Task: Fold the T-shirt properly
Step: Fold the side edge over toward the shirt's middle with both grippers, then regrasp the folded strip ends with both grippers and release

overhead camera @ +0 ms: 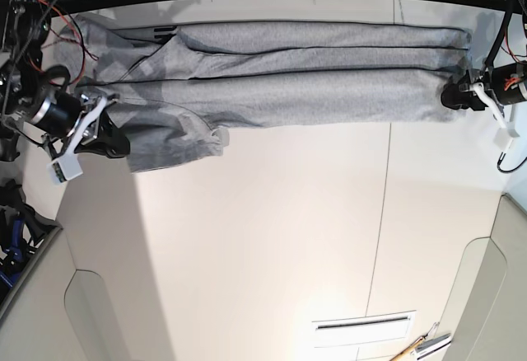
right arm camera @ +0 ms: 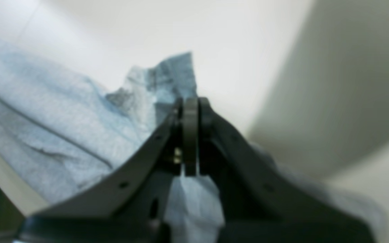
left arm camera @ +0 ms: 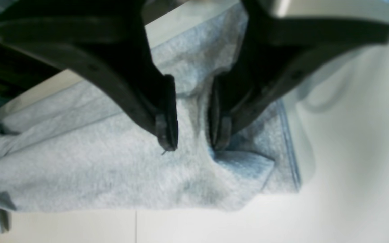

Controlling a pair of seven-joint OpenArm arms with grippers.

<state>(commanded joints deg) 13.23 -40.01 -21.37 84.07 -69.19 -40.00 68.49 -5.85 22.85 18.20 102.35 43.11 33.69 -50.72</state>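
White table (overhead camera: 272,237); grey T-shirt (overhead camera: 296,97) along far edge, sleeve jutting nearer.

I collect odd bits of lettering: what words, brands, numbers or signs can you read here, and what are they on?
None can be read.
The grey cloth shirt shows no lettering.
The white rectangular panel with a dark line shows no legible text.
The black robot arm at the base view's left shows none legible either.
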